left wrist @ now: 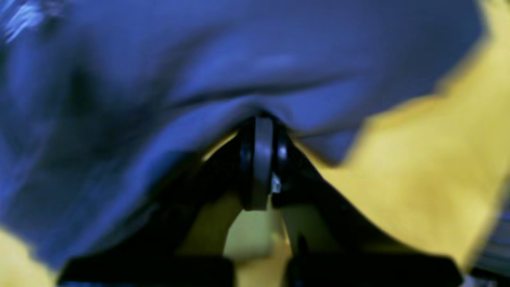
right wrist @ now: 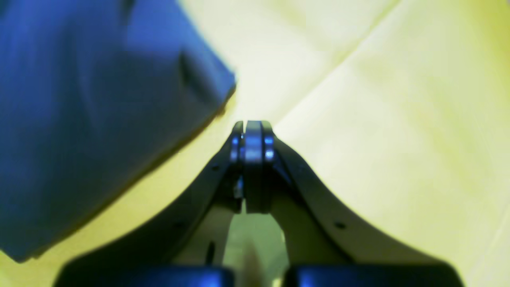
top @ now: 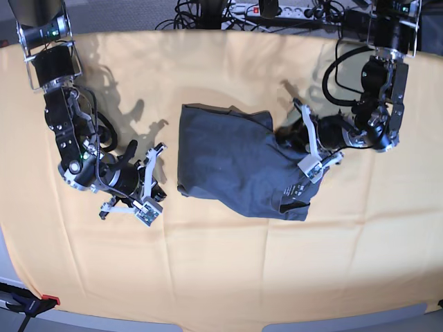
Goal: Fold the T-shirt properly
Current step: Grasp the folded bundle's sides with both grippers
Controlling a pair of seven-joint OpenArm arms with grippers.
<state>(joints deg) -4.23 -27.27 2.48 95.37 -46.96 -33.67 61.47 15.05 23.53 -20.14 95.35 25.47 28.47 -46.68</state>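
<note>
Left end effector (left wrist: 263, 123) pinching T-shirt (top: 225, 155) edge, right end effector (right wrist: 254, 129) apart, tabletop (top: 208, 263) between

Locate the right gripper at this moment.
In the base view, the right gripper is on the left side, beside the shirt and touching none of it; in the right wrist view the shirt lies to its left.

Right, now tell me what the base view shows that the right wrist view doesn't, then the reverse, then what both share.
Only the base view shows the left claw, at the T-shirt, and the shirt's whole rumpled outline on the cloth.

Only the right wrist view shows the right claw up close, from behind its fingertips.

Both show part of the right claw, the dark shirt and the pale cloth beneath, with that claw beside the shirt, not holding it.
</note>
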